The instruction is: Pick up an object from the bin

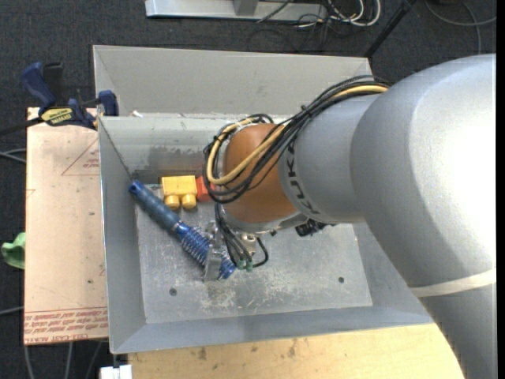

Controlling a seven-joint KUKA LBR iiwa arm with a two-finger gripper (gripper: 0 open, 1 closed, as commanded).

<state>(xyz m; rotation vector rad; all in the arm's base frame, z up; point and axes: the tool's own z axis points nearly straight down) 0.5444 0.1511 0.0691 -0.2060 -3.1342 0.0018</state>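
Observation:
A blue brush-like tool (170,221) with a long handle and a ribbed, bristled end lies slantwise across the left half of the bin floor. My gripper (215,260) is down at its lower, bristled end, its metal fingers right against the blue bristles. A yellow block (180,190) with two round studs rests near the back wall, just above the tool's handle. A small orange piece (202,186) peeks out beside the yellow block, partly hidden by the arm's orange cover.
The big grey arm and its orange cover with cables overhang the middle and right of the bin and hide the floor beneath. Bare scuffed floor shows at the front and front right.

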